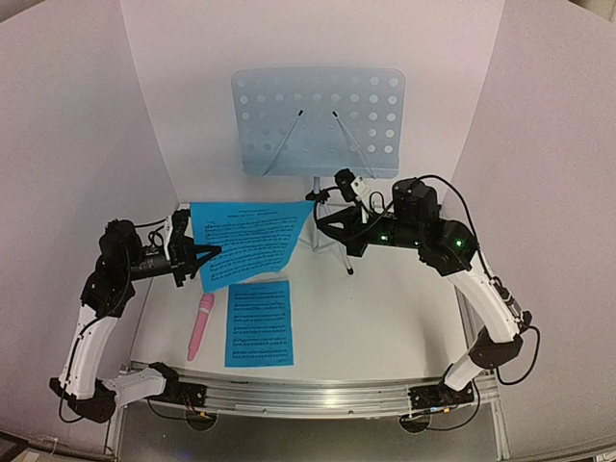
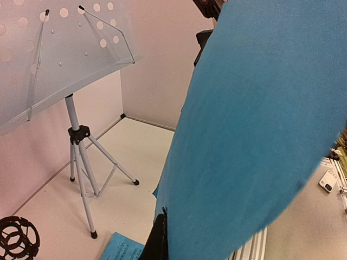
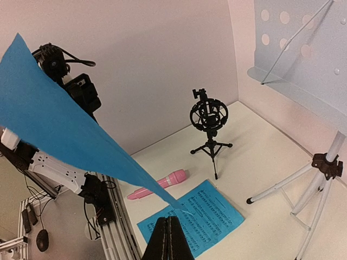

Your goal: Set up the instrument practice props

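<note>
Blue page (image 1: 252, 241), clenched endwise by left end effector (image 1: 204, 256), is held crosswise before music stand (image 1: 318, 120).

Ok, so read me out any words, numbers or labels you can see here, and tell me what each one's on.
Nothing here can be quoted.
On the raised blue sheet: a heading line and printed music staves, too small to read.
On the flat blue sheet: a heading and staves, too blurred to read.
On the music stand and the pink microphone: no lettering visible.
</note>
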`<state>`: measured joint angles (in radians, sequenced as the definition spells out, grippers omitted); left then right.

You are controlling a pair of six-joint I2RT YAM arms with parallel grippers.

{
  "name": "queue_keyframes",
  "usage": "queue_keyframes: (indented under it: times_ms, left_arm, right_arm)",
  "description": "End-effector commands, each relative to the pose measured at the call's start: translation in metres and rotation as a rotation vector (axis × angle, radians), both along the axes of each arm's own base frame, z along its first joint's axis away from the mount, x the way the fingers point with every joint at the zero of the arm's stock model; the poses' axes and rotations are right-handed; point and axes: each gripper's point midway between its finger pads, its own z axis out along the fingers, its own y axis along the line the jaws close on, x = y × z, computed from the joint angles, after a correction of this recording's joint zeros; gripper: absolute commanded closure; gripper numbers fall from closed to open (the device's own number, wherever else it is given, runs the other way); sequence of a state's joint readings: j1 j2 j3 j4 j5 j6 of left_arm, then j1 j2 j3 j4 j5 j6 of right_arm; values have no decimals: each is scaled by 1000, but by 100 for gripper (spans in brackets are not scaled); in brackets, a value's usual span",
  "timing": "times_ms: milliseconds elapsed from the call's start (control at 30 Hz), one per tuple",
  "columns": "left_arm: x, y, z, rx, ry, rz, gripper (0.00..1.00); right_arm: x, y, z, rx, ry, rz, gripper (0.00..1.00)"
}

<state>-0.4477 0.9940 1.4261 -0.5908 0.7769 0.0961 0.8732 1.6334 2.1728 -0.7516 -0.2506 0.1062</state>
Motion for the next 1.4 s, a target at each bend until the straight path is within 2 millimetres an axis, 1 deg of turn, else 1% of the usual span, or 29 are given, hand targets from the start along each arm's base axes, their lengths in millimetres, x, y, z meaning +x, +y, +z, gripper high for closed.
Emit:
queue_keyframes:
  times_ms: [0,67,100,200,233,300,367,433,500,567,600,700,767,867,933,1067,1167,1233,1267,1300,1367]
  left_arm:
    - [0,4,22,14,-110,16,100]
    - [2,3,29,5,-106,20,100]
    - [5,3,32,-8,-78,31,100]
    - [18,2,40,-60,66,81,100]
    - [20,1,42,-81,125,89,100]
    - [24,-3,43,-124,255,85,100]
    - [25,-7,48,-166,330,69,100]
    - [26,-8,54,-194,377,66,100]
    - [30,-9,60,-220,412,79,100]
    - [38,-6,67,-252,436,120,100]
    - [40,-5,75,-269,430,134,100]
    - [39,-1,102,-323,393,134,100]
    - [38,3,119,-363,383,136,100]
    - [46,15,137,-424,382,170,100]
    - [47,20,147,-448,364,176,100]
    - [50,31,169,-486,289,217,100]
    - [54,38,190,-494,189,252,100]
    - [62,42,200,-498,155,292,100]
    - [66,45,203,-499,144,322,100]
    - [71,50,204,-499,131,367,100]
    - [87,65,200,-491,114,498,100]
  right_arm:
    - [-8,-6,11,27,-16,9,96]
    - [-9,-4,12,30,-20,23,91]
    - [-10,-3,14,35,-22,31,84]
    - [-13,1,19,49,-23,59,58]
    - [-13,2,19,52,-19,66,52]
    - [-12,7,20,64,-2,76,44]
    - [-13,11,25,82,9,91,39]
    - [-8,14,28,94,21,78,37]
    - [3,14,29,100,31,22,34]
    - [9,14,25,95,45,-5,33]
    - [10,14,21,88,51,-9,33]
    - [11,16,8,67,82,-13,32]
    - [11,14,3,58,91,-22,31]
    - [11,11,2,53,89,-37,31]
    - [11,9,3,52,84,-37,31]
    - [10,16,2,53,87,-6,31]
    - [14,21,10,70,70,-5,31]
    - [24,25,15,85,65,-36,32]
    - [29,26,21,104,60,-60,32]
    - [36,25,29,129,58,-95,33]
    - [62,20,39,190,77,-244,34]
